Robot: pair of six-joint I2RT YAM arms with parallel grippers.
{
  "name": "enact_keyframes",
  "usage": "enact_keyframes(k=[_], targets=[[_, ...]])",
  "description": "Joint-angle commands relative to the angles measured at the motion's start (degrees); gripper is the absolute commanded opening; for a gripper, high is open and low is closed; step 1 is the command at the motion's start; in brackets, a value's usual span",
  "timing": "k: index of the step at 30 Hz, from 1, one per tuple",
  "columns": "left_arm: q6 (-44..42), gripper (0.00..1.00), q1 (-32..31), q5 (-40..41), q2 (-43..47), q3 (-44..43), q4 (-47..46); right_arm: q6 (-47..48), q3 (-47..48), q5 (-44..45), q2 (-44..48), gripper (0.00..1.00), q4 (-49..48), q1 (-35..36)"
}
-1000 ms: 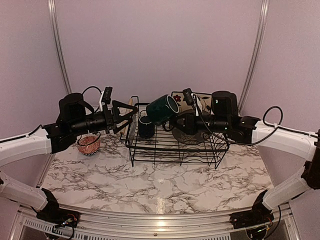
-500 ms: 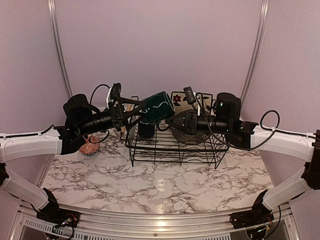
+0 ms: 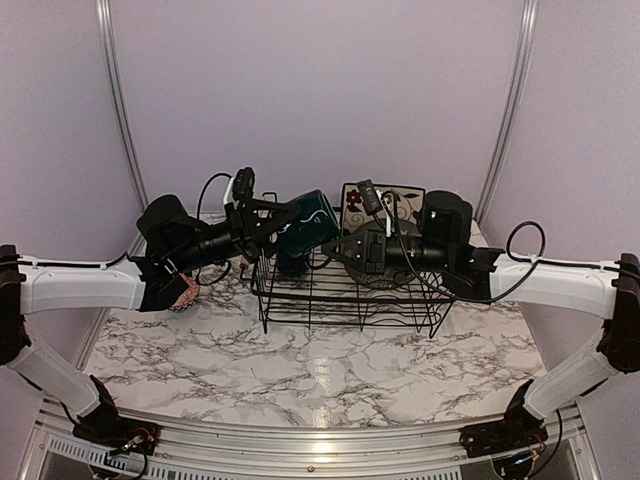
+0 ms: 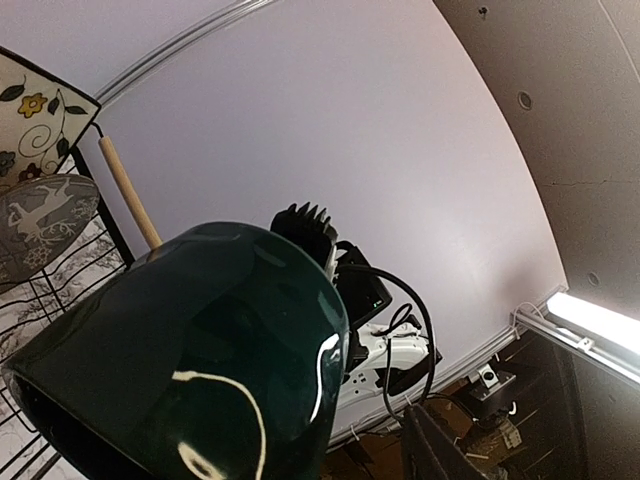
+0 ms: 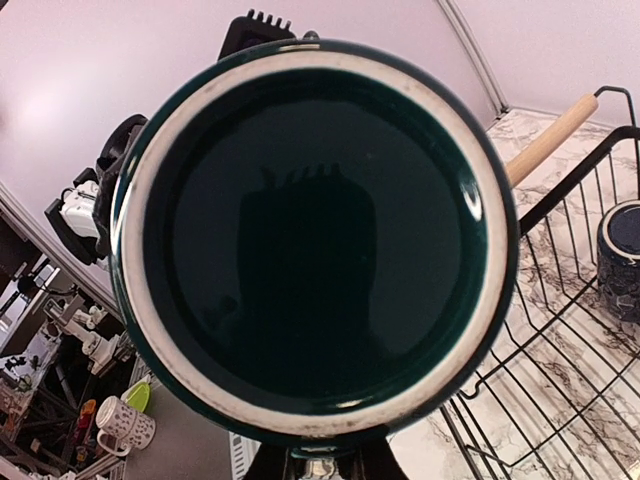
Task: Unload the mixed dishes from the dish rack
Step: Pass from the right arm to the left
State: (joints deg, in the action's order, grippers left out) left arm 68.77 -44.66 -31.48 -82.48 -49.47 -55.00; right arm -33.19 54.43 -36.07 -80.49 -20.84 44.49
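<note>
Teal mug (image 3: 310, 222) is in the air over the left end of the dish rack (image 3: 350, 297), lying on its side between the two grippers. Right gripper (image 3: 338, 239) has it: in the right wrist view the fingers (image 5: 300, 466) pinch the lower edge of the mug's round, pale-ringed end, which fills that frame. Left gripper (image 3: 283, 221) is about half open at the mug's other end. Can't tell whether its fingers touch the mug. Left wrist view shows the mug's glossy side close up, with one dark finger (image 4: 432, 452) off to the lower right, apart from it.

Second mug (image 3: 292, 258) stands in the rack's left end, below the held one. Grey plate (image 4: 40, 222) and floral plate (image 3: 405, 196) stand on edge at the rack's right end, behind the right gripper. Bowl (image 3: 181, 293) sits on the marble table (image 3: 300, 375) left of the rack, partly hidden by the left arm. Wooden handle (image 5: 545, 140) runs along the rack's left short side.
</note>
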Motion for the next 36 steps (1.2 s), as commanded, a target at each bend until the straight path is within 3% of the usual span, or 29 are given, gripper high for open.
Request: enact_keyframes(k=[1,9,15,19,25,31,34,36], targets=[[1.94,0.44,-0.51,-1.26,-1.24,-1.44,-4.91,-0.04,0.87,-0.89,0.64,0.00,-6.48,0.55],[1.79,0.17,-0.51,-2.07,-1.48,-2.82,-4.90,0.21,0.33,-0.69,1.40,0.00,-6.35,0.56],[1.85,0.08,-0.51,-2.07,-0.89,-2.48,-4.98,0.58,-0.04,0.06,1.81,0.01,-5.72,0.54],[0.90,0.00,-0.50,-2.12,0.54,-2.21,-3.91,0.68,-0.21,0.84,2.19,0.21,-5.31,0.51],[-3.49,0.00,-0.42,-1.93,4.34,-2.62,1.14,1.45,-0.29,1.79,2.99,0.47,-4.05,0.56],[-12.90,0.00,0.44,0.57,9.99,-4.77,17.09,2.90,-0.08,3.33,3.90,0.63,-1.79,0.51],[-20.95,0.00,1.29,5.80,13.93,-7.63,32.84,3.55,0.09,4.25,4.32,0.64,-0.60,0.46],[-27.68,0.00,1.43,14.37,16.65,-10.95,46.44,3.95,0.10,4.71,4.37,0.64,0.12,0.35]])
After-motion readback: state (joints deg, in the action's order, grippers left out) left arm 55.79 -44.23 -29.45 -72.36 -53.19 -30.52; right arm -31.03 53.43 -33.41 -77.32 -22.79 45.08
